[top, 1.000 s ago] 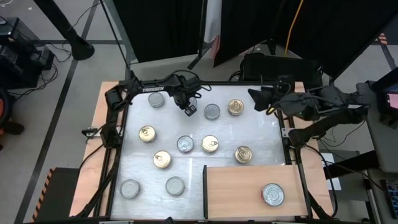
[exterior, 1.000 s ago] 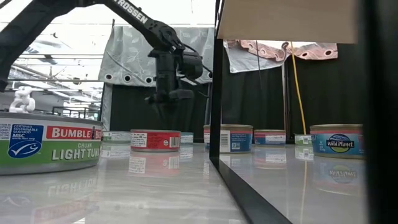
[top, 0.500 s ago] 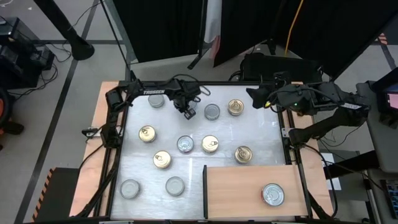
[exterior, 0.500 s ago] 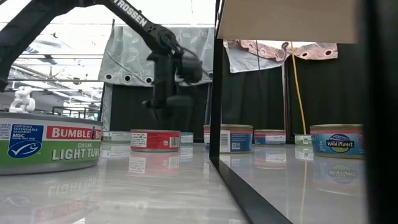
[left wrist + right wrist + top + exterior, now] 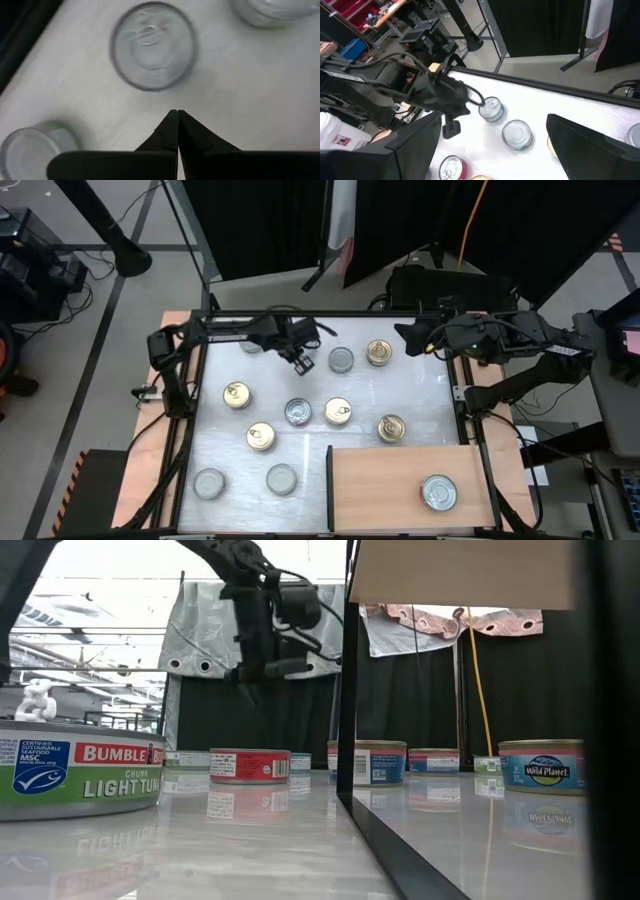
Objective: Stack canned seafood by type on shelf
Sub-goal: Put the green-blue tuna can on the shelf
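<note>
One silver-topped tin (image 5: 438,492) rests on the wooden shelf (image 5: 380,480) at the near right corner of the white desk (image 5: 410,395). More than ten further tins, silver tops (image 5: 341,360) and gold tops (image 5: 379,352) mixed, lie scattered singly across the desk. Left gripper (image 5: 303,363) hangs above the far side near the silver tins, jaws pressed together and empty; right gripper (image 5: 408,335) waits at the far right edge, jaws spread apart and empty.

The white glossy tabletop (image 5: 420,395) is the landmark, ringed by a black frame (image 5: 330,314). Behind its far edge hang black curtains (image 5: 270,225), with a yellow cable (image 5: 468,225) running down them. In the low view a grey patterned cloth (image 5: 200,615) hangs beyond it, and a small white figurine (image 5: 36,700) stands off to its left.
</note>
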{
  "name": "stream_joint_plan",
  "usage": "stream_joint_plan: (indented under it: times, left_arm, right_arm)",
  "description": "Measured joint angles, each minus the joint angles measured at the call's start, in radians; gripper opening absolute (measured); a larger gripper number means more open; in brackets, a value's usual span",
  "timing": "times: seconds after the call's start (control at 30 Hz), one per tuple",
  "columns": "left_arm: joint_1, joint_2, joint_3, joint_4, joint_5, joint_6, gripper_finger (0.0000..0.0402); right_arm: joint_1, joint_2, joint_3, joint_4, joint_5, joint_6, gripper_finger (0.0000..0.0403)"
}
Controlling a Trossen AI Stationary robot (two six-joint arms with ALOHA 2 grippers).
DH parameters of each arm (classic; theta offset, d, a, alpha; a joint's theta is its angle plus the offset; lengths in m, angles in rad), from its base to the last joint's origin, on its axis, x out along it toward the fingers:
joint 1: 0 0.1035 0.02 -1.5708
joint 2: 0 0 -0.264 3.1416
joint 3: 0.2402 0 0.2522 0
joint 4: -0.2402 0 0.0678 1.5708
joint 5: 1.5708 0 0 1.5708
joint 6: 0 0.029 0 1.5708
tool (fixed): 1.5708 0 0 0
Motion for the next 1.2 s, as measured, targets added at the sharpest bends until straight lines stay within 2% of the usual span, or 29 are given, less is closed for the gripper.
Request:
stream_joint_plan:
  times: [0.07,0.23,0.37,0.73,1.2]
  left_arm:
    - [0.029,0.007,-0.001,-0.020,-0.011,-0.024,0.0002]
    - [0.082,0.060,-0.003,0.006,0.036,-0.017,0.0001]
    - [0.091,0.079,-0.002,0.074,0.064,0.005,0.0001]
    - [0.091,0.083,-0.005,0.089,0.069,0.009,0.0000]
    - [0.082,0.083,-0.144,0.120,0.114,0.003,0.0000]
  right_arm:
    - [-0.007,0.000,0.000,0.000,0.000,-0.004,0.0352]
    - [-0.022,0.000,0.000,0.000,0.000,-0.008,0.0352]
    - [-0.026,0.000,0.000,0.000,-0.003,-0.007,0.0352]
    - [-0.026,0.000,0.000,0.023,-0.003,-0.004,0.0352]
    - [-0.026,0.000,0.000,0.022,-0.003,-0.022,0.0352]
